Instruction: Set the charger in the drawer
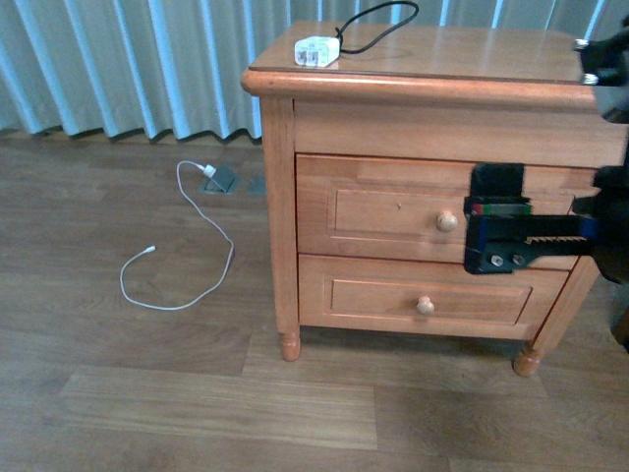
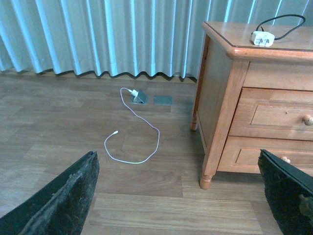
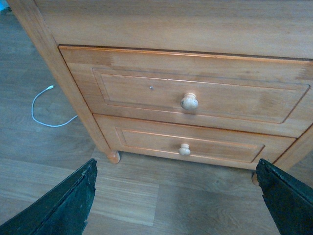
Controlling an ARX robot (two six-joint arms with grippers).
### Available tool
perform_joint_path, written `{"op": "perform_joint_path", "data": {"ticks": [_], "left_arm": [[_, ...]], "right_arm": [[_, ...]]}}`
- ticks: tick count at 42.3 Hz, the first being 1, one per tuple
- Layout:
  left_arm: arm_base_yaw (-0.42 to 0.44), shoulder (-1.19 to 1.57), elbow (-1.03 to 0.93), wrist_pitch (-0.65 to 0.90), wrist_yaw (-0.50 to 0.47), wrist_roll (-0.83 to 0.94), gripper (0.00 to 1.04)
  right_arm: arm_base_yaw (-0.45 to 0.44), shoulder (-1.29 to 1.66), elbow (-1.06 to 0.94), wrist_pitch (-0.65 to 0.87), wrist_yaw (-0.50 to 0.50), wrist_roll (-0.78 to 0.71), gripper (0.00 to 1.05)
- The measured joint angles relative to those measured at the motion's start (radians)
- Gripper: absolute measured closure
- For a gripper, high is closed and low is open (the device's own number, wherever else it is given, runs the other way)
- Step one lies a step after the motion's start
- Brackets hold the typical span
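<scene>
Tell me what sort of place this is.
Probably a bedroom: a two-drawer wooden nightstand, floor-length curtains behind it, and a white cable trailing across the wood floor.

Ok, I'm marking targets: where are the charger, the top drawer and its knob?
charger (image 1: 316,51): front view, white plug block.
top drawer (image 1: 378,208): front view, recessed panel.
knob (image 1: 447,221): front view, its round face.

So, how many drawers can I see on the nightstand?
2. The upper drawer and the lower drawer directly below it, both shut. The right wrist view shows the same two; none seems hidden.
</scene>
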Motion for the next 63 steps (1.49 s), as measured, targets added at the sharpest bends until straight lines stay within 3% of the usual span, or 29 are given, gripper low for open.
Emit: {"op": "perform_joint_path", "data": {"ticks": [22, 34, 63], "left_arm": [[0.0, 0.0, 0.0, 0.0, 0.0, 0.0, 0.06], [0.0, 0.0, 0.0, 0.0, 0.0, 0.0, 0.06], [0.0, 0.0, 0.0, 0.0, 0.0, 0.0, 0.06]], "right_arm": [[0.037, 0.518, 0.413, 0.114, 0.084, -0.068, 0.08], [-0.011, 0.707, 0.603, 0.106, 0.094, -0.111, 0.08], [-0.067, 0.823, 0.711, 0.099, 0.122, -0.119, 0.08]]}}
